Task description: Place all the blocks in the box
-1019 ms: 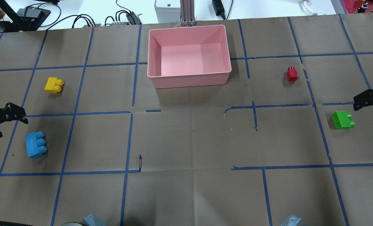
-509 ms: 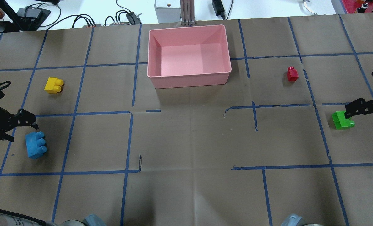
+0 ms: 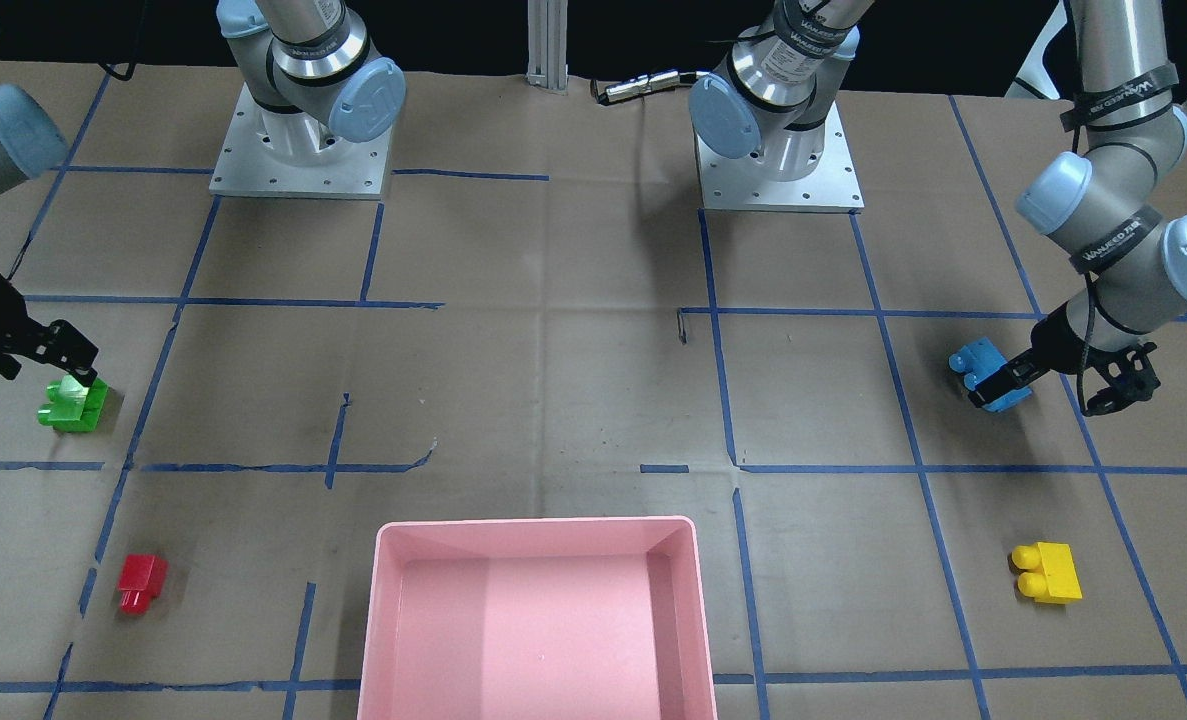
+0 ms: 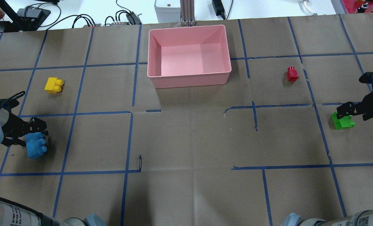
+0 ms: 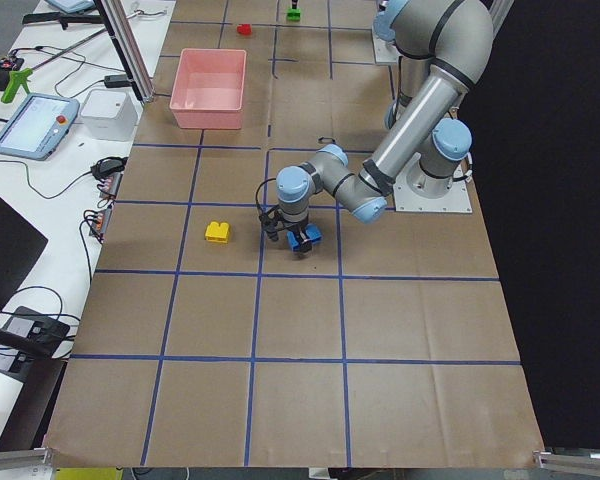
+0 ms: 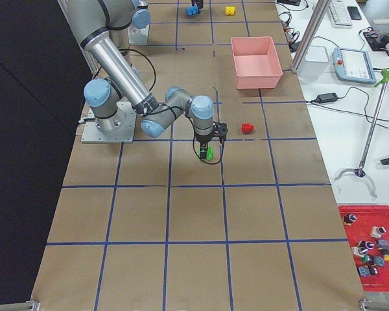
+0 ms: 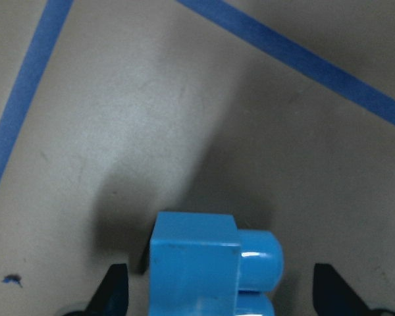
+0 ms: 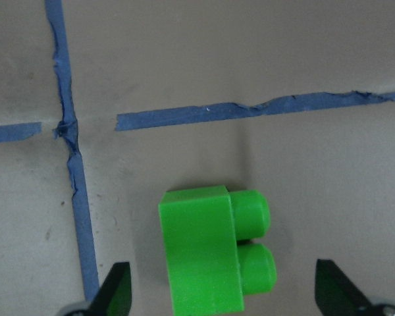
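Note:
The light blue brick [image 4: 36, 147] lies at the table's left side, and my left gripper [image 4: 29, 134] is open and low over it. In the left wrist view the brick [image 7: 207, 263] sits between the two fingers [image 7: 115, 293]. The green brick [image 4: 343, 121] lies at the right side, and my right gripper [image 4: 352, 113] is open above it. It shows between the fingertips [image 8: 118, 289] in the right wrist view [image 8: 210, 257]. The yellow brick [image 4: 53, 85] and the small red brick [image 4: 292, 74] lie loose on the table. The pink box [image 4: 189, 76] stands empty at the far middle.
Brown paper with blue tape lines covers the table [image 4: 189, 141]. Cables and grey devices [image 4: 167, 8] lie beyond the far edge behind the box. Both arm bases [image 3: 298, 150] stand at the robot's side.
Both grippers have come in from the table's sides. The left one now stands over the light blue brick, the right one over the green brick. No brick has moved.

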### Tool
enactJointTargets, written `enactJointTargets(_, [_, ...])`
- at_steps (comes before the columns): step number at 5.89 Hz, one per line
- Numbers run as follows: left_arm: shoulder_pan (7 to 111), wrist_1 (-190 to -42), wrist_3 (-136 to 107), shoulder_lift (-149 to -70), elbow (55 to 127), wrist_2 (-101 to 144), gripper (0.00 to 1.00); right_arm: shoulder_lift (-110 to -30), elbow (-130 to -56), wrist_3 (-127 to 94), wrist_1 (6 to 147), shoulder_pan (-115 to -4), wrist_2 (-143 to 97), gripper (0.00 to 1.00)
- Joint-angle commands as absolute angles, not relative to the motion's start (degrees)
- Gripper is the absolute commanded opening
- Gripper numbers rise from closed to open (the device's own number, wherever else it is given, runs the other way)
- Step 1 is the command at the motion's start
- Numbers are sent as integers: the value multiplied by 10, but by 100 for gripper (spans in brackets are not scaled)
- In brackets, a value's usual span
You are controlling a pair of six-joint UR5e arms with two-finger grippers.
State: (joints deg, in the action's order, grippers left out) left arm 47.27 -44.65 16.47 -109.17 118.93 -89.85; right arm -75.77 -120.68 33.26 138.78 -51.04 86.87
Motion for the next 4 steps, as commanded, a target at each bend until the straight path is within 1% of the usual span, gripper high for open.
enactJointTargets(1, [471, -437, 168, -1092, 1192, -900, 79, -731, -1210, 333, 1419, -511, 868, 97])
enactJointTargets(2, [471, -441, 167, -1092, 1192, -902, 65, -723, -1211, 333, 1420, -511, 868, 96])
enactJointTargets(3, [471, -443, 167, -1091, 1191, -903, 51, -721, -1211, 333, 1421, -511, 868, 93])
enactJointTargets(4, [471, -444, 167, -1091, 1189, -907, 40, -722, -1212, 329, 1412, -511, 871, 62])
